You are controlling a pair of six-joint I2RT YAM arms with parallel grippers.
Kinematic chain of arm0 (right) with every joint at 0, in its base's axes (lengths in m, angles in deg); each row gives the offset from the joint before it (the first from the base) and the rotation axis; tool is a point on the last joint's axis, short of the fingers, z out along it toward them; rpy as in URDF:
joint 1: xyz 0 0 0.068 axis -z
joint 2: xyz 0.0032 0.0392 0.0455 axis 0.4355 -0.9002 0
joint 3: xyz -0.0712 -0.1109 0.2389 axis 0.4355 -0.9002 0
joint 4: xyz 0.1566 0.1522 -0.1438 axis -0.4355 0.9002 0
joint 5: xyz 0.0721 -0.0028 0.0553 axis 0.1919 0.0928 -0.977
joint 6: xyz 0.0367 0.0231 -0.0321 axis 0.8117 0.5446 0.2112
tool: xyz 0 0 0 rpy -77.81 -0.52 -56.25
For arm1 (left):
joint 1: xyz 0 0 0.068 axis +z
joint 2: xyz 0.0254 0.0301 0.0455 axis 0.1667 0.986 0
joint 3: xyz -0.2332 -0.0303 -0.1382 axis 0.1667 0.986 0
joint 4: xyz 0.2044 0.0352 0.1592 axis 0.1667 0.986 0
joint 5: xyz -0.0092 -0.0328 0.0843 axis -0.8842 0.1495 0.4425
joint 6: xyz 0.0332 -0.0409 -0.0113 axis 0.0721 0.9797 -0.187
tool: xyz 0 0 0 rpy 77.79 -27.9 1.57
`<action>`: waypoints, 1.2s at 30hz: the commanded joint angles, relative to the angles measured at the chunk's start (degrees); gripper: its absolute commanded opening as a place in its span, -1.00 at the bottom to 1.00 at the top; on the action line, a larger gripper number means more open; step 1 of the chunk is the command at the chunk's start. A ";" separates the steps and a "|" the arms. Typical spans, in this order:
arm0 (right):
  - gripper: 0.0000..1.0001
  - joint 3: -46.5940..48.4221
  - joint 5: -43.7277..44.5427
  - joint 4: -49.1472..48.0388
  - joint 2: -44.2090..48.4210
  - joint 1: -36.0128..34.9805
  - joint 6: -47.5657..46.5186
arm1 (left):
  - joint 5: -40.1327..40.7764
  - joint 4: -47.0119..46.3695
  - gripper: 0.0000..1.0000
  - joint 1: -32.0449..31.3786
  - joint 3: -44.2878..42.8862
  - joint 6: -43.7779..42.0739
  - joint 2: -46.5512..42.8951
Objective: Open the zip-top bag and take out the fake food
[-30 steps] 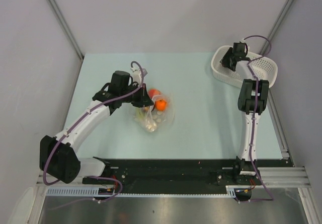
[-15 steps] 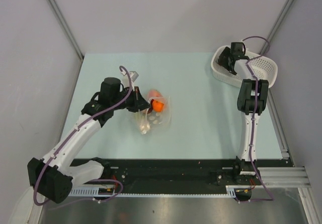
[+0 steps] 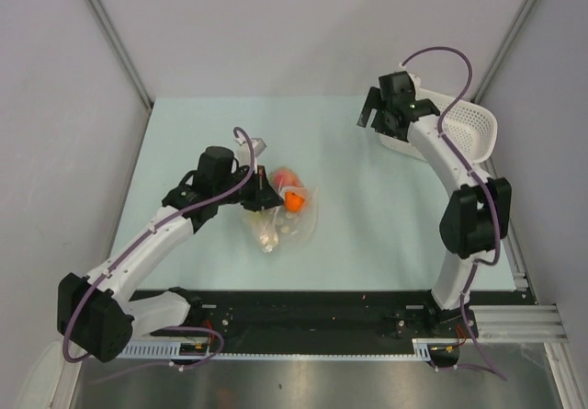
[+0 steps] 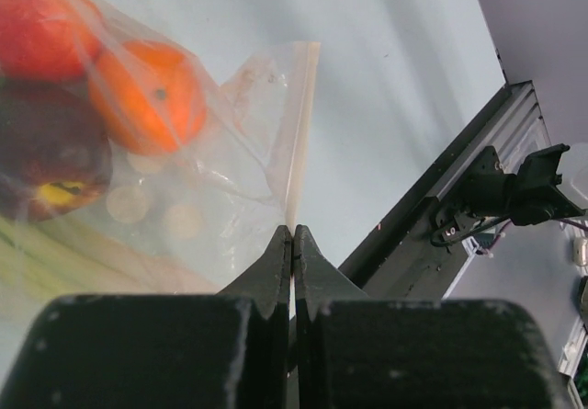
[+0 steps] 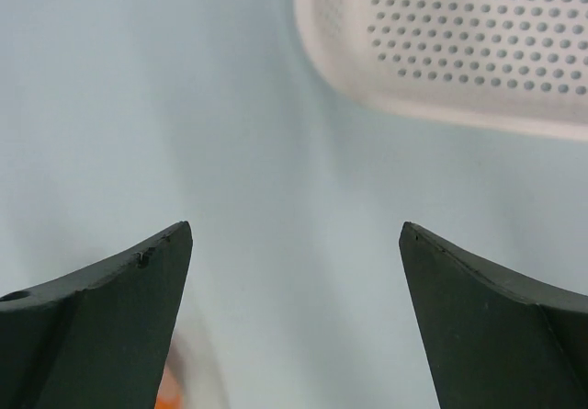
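Pinching the bag by its zip edge, left fingers are pressed together; food lies just beyond them inside. Right fingers spread over table, near basket.

The pale green surface carries two things. A clear crinkly plastic zip-top bag lies left of centre. A white perforated plastic basket sits at the upper right.

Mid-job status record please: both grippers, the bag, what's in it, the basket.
left gripper: shut on the zip-top bag at its zip strip
right gripper: open, empty, over the table near the basket
zip-top bag: lying on the table, zip state unclear
inside bag: orange ball, red tomato, dark lump, green stalks
basket: far right of the table
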 commanded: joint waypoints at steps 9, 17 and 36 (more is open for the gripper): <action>0.95 -26.36 -22.62 3.41 28.01 -8.74 -1.16 | -4.59 -7.52 -1.00 -0.33 -5.54 1.01 4.24; 0.28 -33.31 -36.97 -9.24 32.86 -18.05 3.33 | -7.40 -12.35 -1.00 -1.38 -3.25 4.96 5.47; -0.17 -46.41 -35.49 -35.97 23.19 -24.21 13.52 | -7.58 -19.82 -1.00 -4.37 -2.02 13.66 7.23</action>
